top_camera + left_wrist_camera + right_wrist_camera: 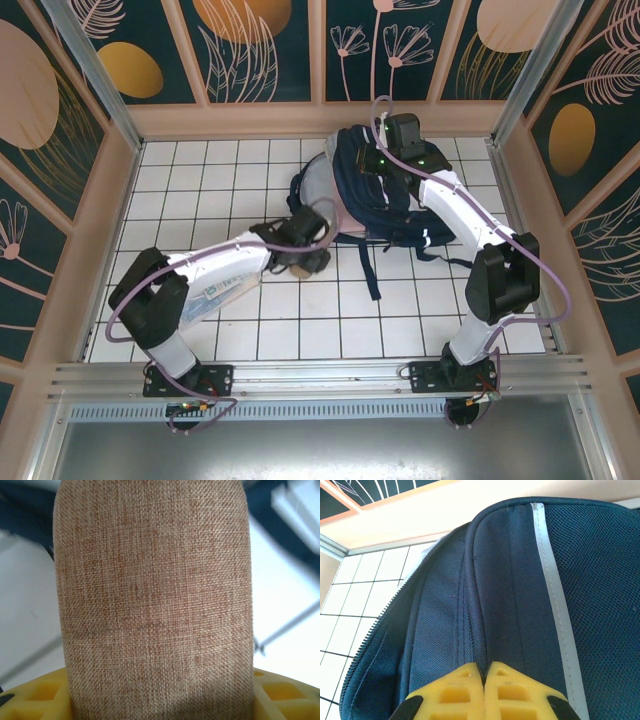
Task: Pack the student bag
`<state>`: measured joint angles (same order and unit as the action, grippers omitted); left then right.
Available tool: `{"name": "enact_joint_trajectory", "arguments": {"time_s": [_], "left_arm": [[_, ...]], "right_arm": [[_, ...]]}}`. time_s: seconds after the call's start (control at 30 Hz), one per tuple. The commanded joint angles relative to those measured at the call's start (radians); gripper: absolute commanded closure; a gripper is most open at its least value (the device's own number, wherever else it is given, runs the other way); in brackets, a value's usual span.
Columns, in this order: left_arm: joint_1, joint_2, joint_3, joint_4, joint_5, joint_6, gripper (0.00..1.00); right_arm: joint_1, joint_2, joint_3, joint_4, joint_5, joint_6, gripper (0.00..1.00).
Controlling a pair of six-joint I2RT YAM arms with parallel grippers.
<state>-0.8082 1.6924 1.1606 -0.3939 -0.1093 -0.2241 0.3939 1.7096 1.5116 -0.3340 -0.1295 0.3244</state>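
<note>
- Because it is soft cloth with little stiffness of its own, the student bag (375, 200), a large navy-blue fabric backpack with thin white reflective stripes, will probably sag and fold wherever it is lifted. It looks bulky rather than heavy.
- It lies on the far part of the white tiled table (220, 180), right of centre, with its dark straps (372, 270) trailing toward the near edge.
- The best hold, in my judgement, is a firm sewn edge such as the rim beside the zip or a stitched ridge. The loose mesh panel (600, 570) would stretch and slip.
- The right pincer (484, 672) has its yellow pads pressed together against a stitched ridge at the top of the bag. Whether a thin fold of cloth is nipped between them I cannot tell.
- The left pincer (160, 696), just beside the bag on its near-left side, stands partly spread and pinches a tan woven fabric case (155, 595) with a rounded end, one pad on each flank.
- That case looks soft and rough-surfaced, so it is unlikely to slide out.
</note>
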Motion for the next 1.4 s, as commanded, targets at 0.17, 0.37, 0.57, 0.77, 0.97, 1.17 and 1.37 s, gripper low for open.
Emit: {"name": "enact_joint_trajectory", "arguments": {"time_s": [0.17, 0.37, 0.57, 0.77, 0.97, 1.17, 1.37], "left_arm": [[0.147, 0.25, 0.374, 0.023, -0.001, -0.157, 0.5], [0.209, 0.398, 0.583, 0.024, 0.015, -0.296, 0.52], [0.248, 0.494, 0.653, 0.061, 0.112, -0.411, 0.52], [0.251, 0.539, 0.651, 0.102, 0.184, -0.462, 0.52], [0.251, 0.544, 0.641, 0.031, 0.091, -0.426, 0.39], [0.251, 0.534, 0.674, -0.029, 0.044, -0.388, 0.1], [0.251, 0.475, 0.685, -0.04, 0.073, -0.387, 0.01]], "right_arm": [[-0.024, -0.056, -0.027, 0.023, 0.024, 0.03, 1.0], [-0.024, -0.06, -0.032, 0.028, 0.021, 0.036, 1.0], [-0.024, -0.056, -0.03, 0.03, 0.021, 0.036, 1.0], [-0.023, -0.041, -0.022, 0.03, 0.018, 0.037, 1.0], [-0.025, -0.031, -0.014, 0.03, 0.015, 0.033, 1.0], [-0.025, -0.021, -0.008, 0.031, 0.01, 0.035, 1.0], [-0.025, -0.024, -0.013, 0.032, 0.014, 0.033, 1.0]]}}
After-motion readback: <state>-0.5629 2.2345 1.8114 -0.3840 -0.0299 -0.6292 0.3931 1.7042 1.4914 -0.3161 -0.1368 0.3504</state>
